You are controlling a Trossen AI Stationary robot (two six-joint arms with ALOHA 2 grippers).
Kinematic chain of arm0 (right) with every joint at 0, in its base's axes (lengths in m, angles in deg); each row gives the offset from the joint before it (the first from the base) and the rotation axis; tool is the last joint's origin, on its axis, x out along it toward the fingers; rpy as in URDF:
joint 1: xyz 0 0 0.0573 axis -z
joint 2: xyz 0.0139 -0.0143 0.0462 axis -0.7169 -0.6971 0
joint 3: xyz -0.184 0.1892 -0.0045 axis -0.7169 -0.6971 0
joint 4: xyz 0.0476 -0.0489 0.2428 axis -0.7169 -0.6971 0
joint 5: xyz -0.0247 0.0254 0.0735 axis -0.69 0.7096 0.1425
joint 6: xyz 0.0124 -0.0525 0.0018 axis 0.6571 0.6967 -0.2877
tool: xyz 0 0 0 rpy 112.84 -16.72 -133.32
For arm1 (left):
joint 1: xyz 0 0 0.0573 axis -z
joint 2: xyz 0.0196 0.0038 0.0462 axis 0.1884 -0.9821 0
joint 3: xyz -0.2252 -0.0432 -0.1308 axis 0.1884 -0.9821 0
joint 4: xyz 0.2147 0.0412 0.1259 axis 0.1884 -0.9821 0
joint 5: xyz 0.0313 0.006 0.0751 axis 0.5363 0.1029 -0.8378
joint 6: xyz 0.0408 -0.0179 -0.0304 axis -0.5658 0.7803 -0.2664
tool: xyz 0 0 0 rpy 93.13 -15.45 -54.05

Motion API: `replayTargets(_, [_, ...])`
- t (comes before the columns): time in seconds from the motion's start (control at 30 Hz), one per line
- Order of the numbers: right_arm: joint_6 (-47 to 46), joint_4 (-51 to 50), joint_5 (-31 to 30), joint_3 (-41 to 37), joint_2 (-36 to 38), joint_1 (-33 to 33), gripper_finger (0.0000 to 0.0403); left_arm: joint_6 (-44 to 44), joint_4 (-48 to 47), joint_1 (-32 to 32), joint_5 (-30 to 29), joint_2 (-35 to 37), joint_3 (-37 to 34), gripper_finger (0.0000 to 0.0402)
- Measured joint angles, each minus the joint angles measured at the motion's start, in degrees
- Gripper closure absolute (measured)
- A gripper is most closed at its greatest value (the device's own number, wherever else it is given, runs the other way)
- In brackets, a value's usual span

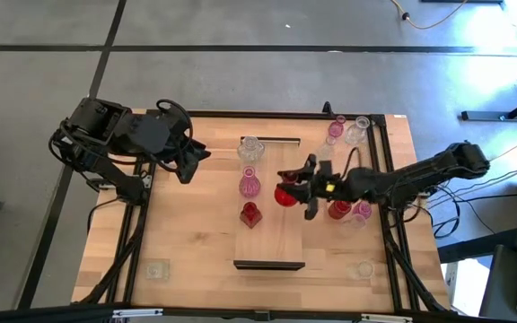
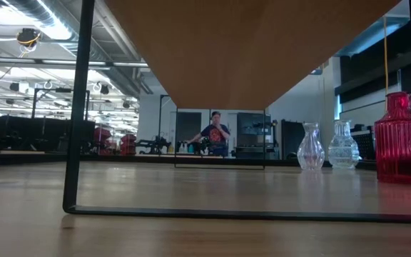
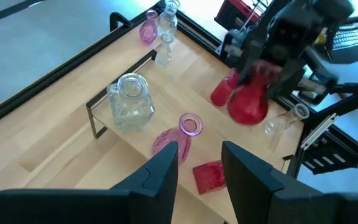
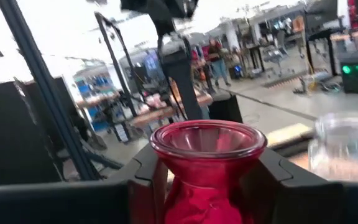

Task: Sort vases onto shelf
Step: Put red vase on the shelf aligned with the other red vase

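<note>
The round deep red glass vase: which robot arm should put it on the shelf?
The right. Its gripper already clamps the round deep red glass vase beside the light-wood shelf board; the left gripper waits empty, farther off.

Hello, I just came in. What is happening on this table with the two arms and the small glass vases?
The right tool holds a deep red rounded vase by its neck at the right edge of the shelf, apparently bringing it over. Three vases already stand on the shelf: a clear vase, a pink vase and a small red vase. More vases wait on the table at the right. The left tool hangs open beside the shelf's left side.
</note>
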State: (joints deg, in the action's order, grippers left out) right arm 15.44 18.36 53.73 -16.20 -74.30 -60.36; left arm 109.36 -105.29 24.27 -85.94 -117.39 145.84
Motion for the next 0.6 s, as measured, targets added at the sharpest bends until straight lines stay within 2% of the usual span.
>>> replayTargets(0.2, [1.4, 7.4, -4.6, 0.0, -6.4, -2.3, 0.0272, -0.9, 0.0, -0.4, -0.1, 0.0, 0.0, 0.0284])
replayTargets(0.6, [-0.5, 6.4, -4.0, 0.0, -12.0, -2.4, 0.0272, -1.6, -1.7, -0.4, -0.2, 0.0, 0.0, 0.0284])
